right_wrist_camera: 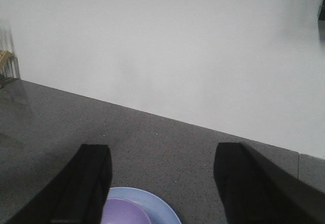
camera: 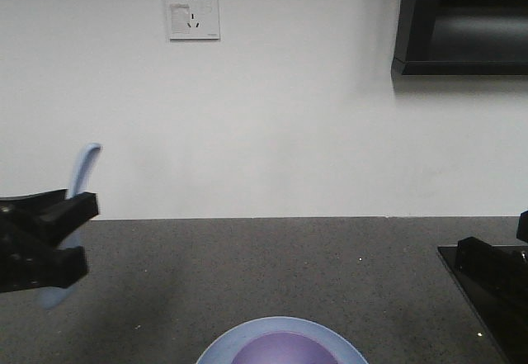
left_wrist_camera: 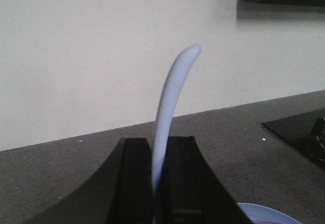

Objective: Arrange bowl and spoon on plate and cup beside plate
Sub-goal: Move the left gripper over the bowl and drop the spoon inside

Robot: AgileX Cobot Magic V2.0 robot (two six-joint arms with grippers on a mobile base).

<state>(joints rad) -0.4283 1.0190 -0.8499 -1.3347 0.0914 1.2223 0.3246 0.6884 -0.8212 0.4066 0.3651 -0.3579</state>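
A short, pale blue-lavender plastic spoon (left_wrist_camera: 172, 87) with a smooth, bent handle is gripped tight between the black, flat-sided jaws of the left gripper (left_wrist_camera: 158, 144). The spoon is held up in the air at the left side, well apart from the plate. Its long axis is close to upright. The thin handle end is pointed up and curves a little to the right, and the rounded scoop is seen below the jaws, pointed down at the surface (camera: 247, 265). The surface is dark grey and speckled, like stone.

A round, light-blue plate (camera: 280, 324) with a low rim is seen at the near edge of the surface. A small, round, lavender-purple bowl (camera: 280, 352) with smooth, dull sides is sat on the plate, in its middle.

The black jaws of the right gripper (right_wrist_camera: 162, 181) are spread wide and nothing is held between them. The plate and bowl are seen low down between them, but are not touched.

A plain white wall is seen behind, with a white square wall socket (camera: 192, 11) and a dark shelf (camera: 462, 42) up high.
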